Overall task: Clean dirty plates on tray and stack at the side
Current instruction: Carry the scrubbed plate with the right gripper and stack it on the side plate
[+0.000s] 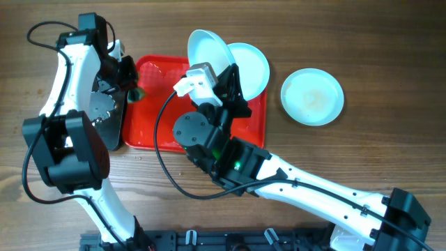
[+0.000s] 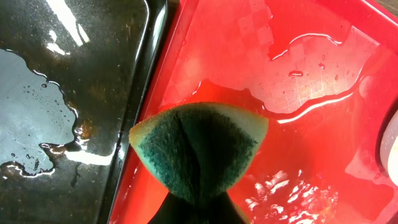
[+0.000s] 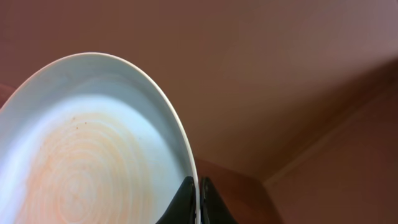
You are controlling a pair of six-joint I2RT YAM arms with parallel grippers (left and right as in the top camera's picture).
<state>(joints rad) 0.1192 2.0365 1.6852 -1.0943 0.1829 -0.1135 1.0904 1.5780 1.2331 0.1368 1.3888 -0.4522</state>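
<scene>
3 plates counted. The held plate (image 1: 208, 47) is tilted up over the red tray (image 1: 157, 118), its rim pinched by the right fingers (image 3: 185, 203); orange-brown smear rings are seen on its face. The second plate (image 1: 255, 66) lies at the tray's right end. The third plate (image 1: 312, 96) is set on the desk (image 1: 376, 42), right of the tray. The right arm is extended from the lower right across the tray. 1 green sponge (image 2: 199, 146) is pinched by the left fingers (image 2: 180, 216) over the wet tray edge, beside 1 black tray (image 2: 62, 93).
</scene>
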